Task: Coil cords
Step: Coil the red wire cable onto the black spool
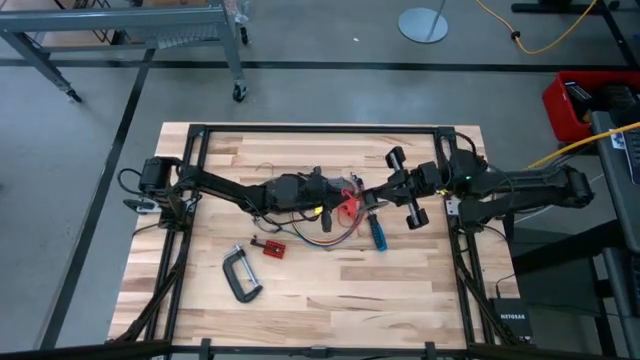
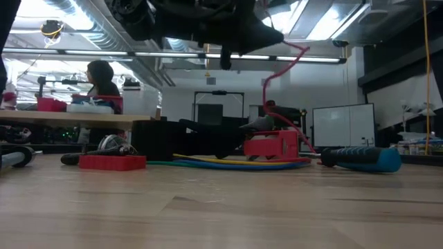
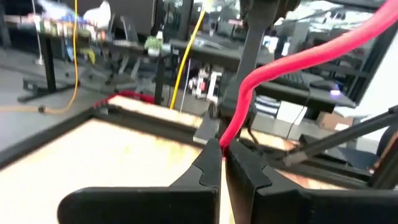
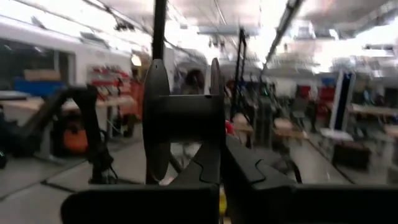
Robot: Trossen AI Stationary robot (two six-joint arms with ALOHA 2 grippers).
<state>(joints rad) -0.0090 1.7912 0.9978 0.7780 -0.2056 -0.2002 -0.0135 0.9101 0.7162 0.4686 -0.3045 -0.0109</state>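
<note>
My left gripper point(image 1: 362, 195) reaches to the table's middle and is shut on a slim red cord point(image 3: 292, 62). That cord curves down point(image 2: 266, 86) to a red block point(image 2: 273, 145) on the table. A longer cord with coloured strands point(image 1: 322, 238) lies in a loop on the wood, also seen as the flat coloured cord point(image 2: 235, 164) in the low view. My right gripper point(image 1: 402, 188) comes from the right, shut, with a black spool point(image 4: 180, 118) at its fingertips. My left gripper pinches the red cord point(image 3: 222, 142) between its two fingertips, pointing level from the table's left. The cord rises from the fingers and bends away toward the right arm, clear of the table there and slack. My right gripper meets the spool at the rim of one flange point(image 4: 214, 134), coming level from the table's right. The fingers themselves hide the place of contact. The spool point(image 1: 406, 186) is lifted clear, its axle lying across the fingers.
A blue-handled screwdriver point(image 1: 378, 232) lies just near of the grippers. A C-clamp point(image 1: 240, 275) and a small red part point(image 1: 270, 247) lie toward the near left. A black frame point(image 1: 320, 130) borders the table. A person point(image 2: 102, 76) sits in the room behind.
</note>
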